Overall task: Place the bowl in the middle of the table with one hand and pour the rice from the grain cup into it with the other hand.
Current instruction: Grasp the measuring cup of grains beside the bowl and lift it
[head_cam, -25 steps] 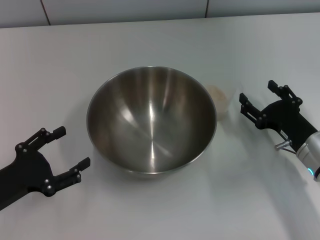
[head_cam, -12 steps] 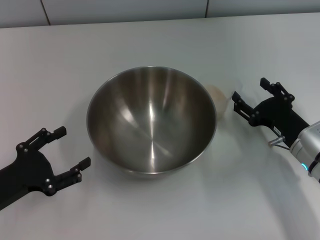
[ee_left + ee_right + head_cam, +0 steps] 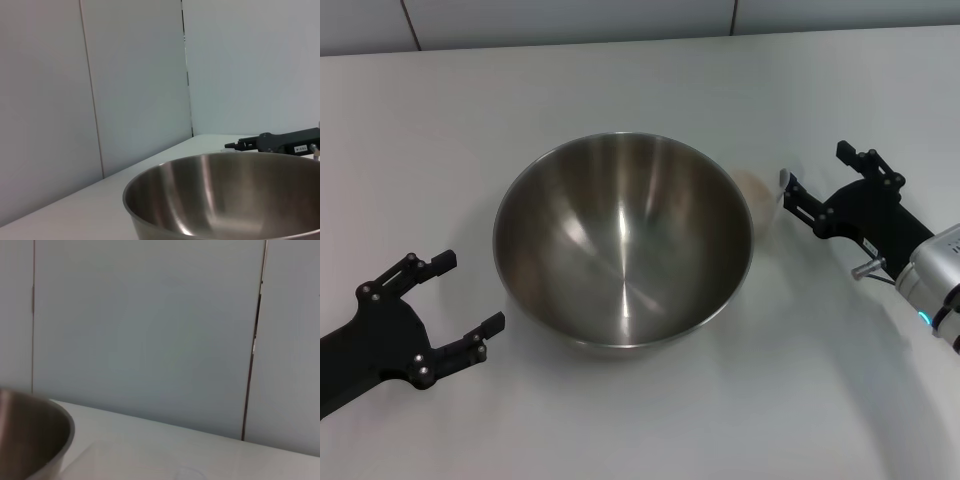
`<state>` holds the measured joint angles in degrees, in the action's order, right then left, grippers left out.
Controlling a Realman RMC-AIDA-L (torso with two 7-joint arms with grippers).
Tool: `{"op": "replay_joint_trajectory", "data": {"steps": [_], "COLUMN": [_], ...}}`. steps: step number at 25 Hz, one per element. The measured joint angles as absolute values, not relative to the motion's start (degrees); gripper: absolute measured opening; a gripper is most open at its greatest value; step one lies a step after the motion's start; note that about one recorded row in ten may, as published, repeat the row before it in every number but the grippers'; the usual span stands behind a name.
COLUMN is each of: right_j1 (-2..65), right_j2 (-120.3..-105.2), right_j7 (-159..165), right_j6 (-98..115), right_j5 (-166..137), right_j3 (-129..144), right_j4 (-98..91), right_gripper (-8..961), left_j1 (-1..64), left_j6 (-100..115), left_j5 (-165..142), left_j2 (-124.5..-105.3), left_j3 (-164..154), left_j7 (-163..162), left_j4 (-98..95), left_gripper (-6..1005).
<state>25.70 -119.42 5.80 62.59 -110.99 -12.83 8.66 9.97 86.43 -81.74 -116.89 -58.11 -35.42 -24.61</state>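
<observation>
The steel bowl [image 3: 625, 240] stands upright in the middle of the table [image 3: 620, 80]. The clear grain cup [image 3: 761, 200] stands just right of the bowl, with pale rice [image 3: 752, 185] in it. My right gripper [image 3: 814, 166] is open, right of the cup, its nearer fingertip at the cup's rim; I cannot tell if it touches. My left gripper [image 3: 473, 290] is open and empty, low at the bowl's left, apart from it. The left wrist view shows the bowl [image 3: 225, 200] and the right gripper [image 3: 270, 142] beyond it. The right wrist view shows the bowl's rim [image 3: 35, 435] and the faint cup [image 3: 135, 462].
A tiled wall [image 3: 570, 20] rises behind the table's far edge. Bare tabletop lies in front of the bowl and along the back.
My right gripper has moved left, up to the grain cup. The left gripper, the bowl and the cup have stayed in place.
</observation>
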Motion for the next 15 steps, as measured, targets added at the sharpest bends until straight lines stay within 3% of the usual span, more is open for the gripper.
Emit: {"op": "replay_joint_trajectory", "data": {"steps": [15], "right_j1": [26.9], "right_j2": [-119.44], "right_j7": [5.7], "right_j6": [62.5], "right_j5": [-110.9], "right_j3": [-12.9], "right_j4": [8.5], "right_gripper": [802], "left_j1": [10.5], "left_j6": [86.4], "left_j5": [-84.7], "left_j2": [-117.07], "left_j3": [-57.8], "left_j7": [-36.1], "left_j4": [-24.6], "left_gripper": [871]}}
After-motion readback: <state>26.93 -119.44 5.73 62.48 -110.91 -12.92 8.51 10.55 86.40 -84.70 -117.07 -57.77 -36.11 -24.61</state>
